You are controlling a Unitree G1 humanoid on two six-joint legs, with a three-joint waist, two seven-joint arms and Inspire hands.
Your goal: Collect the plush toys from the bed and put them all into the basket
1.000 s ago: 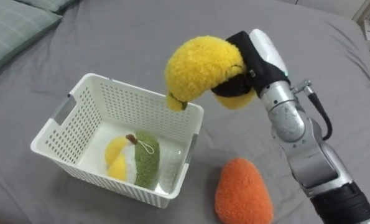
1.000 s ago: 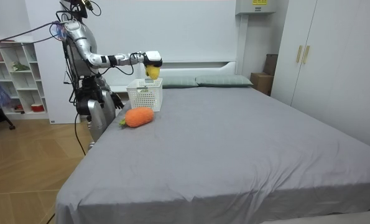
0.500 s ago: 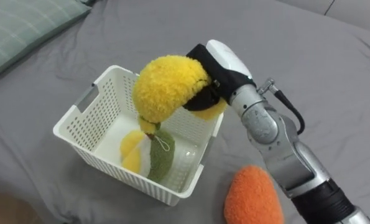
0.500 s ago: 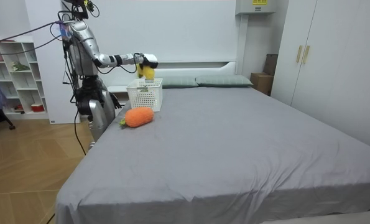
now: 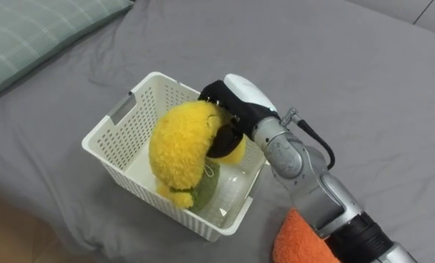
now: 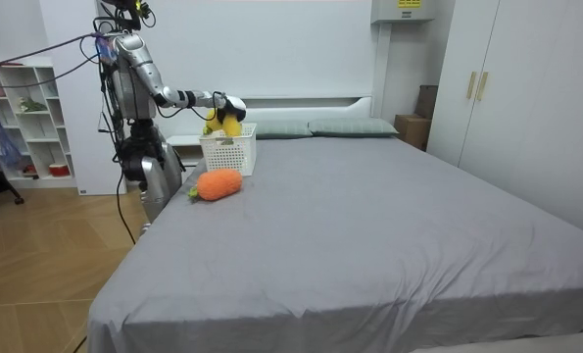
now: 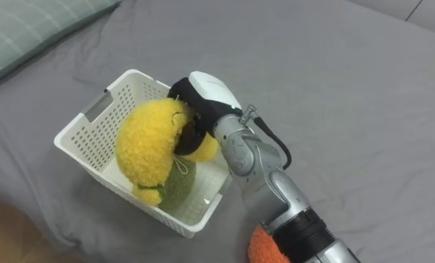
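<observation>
- Left eye view: a white perforated basket sits on the grey bed, near the bed's edge by the robot, with a green checked pillow beyond it toward the head of the bed.
- On the basket's floor lies a green and yellow plush toy, mostly covered from above; a thin loop of cord shows on its green part.
- The yellow plush toy is a fluffy, rounded, curved shape with a small darker tip at its lower end. It hangs inside the basket's opening, its lower end down between the walls and just above or on the green toy; I cannot tell whether they touch.
- The right hand reaches over the basket's far rim, and its dark fingers are curled tight into the yellow toy's upper end, gripping it.
- An orange plush toy lies on the bed beside the basket, on the robot's right, partly behind the right forearm.
- In the room view the robot stands at the side of the bed near its head end, on the room view's left, with its right arm stretched out over the basket.
</observation>
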